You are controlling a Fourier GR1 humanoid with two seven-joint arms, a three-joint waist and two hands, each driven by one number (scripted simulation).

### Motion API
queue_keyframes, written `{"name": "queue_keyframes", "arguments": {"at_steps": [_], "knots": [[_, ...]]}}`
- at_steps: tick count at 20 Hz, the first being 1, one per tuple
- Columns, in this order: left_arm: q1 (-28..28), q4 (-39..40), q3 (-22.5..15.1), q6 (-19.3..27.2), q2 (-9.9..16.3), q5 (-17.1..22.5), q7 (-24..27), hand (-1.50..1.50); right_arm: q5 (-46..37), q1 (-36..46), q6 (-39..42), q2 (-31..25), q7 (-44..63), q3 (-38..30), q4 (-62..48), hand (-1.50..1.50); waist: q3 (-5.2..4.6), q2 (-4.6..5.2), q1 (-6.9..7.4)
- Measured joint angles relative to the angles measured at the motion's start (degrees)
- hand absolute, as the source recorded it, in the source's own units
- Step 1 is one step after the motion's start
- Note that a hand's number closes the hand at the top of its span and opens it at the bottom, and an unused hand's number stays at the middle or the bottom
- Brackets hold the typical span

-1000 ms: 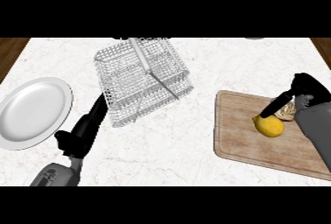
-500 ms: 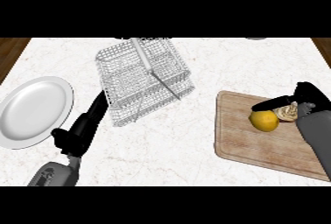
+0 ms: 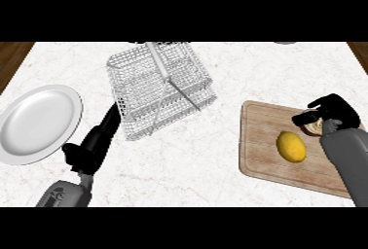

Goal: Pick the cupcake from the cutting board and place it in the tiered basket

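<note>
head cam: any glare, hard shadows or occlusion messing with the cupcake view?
Head view: lighting is flat and even, no glare on the white plate, and the lemon on the cutting board throws no hard shadow. The cupcake is mostly hidden by the right hand curled round it. The tiered basket looks stretched and skewed by the steep downward angle.

No text, label, brand, number or sign could be read anywhere. The cutting board (image 3: 262, 146) at the right, the white plate (image 3: 36, 121) at the left and the wire tiered basket (image 3: 161, 92) at the far middle all carried no lettering. The marble counter (image 3: 194, 165) bore only its veining.
</note>
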State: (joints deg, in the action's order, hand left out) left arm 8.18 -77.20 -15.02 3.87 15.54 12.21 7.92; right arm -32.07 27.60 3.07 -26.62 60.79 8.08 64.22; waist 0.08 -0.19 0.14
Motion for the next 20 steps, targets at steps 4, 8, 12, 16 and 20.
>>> {"name": "queue_keyframes", "arguments": {"at_steps": [4, 8, 12, 16, 20], "knots": [[-0.53, 0.47, 1.00, -1.22, -0.99, -1.26, 1.65, 0.00, -3.62, 0.02, -2.02, 1.26, -2.27, -1.17, -1.22, 1.50, 0.06, -0.07, 0.03], [0.45, 1.21, 2.35, -2.00, -1.96, -2.56, 0.61, 0.00, -6.47, 0.62, -2.86, 2.55, -2.90, -2.44, -2.08, 1.50, 0.02, -0.02, 0.02], [0.13, -0.18, 2.97, -2.71, -2.02, -2.75, -1.31, 0.00, -7.28, 1.67, -0.88, 1.62, -8.07, -1.88, -2.50, 1.50, 0.01, 0.20, 0.49], [0.92, -0.29, 2.28, -3.53, -2.47, -2.75, -1.08, 0.00, -6.76, 4.00, 5.31, -1.10, -24.41, 3.99, -0.75, 1.50, 0.15, 0.85, 2.45], [1.61, -0.16, 1.91, -3.80, -2.78, -2.90, -1.20, 0.00, -5.94, 7.04, 8.98, -5.45, -42.29, 7.44, -0.03, 1.50, 0.24, 1.32, 3.30]]}}
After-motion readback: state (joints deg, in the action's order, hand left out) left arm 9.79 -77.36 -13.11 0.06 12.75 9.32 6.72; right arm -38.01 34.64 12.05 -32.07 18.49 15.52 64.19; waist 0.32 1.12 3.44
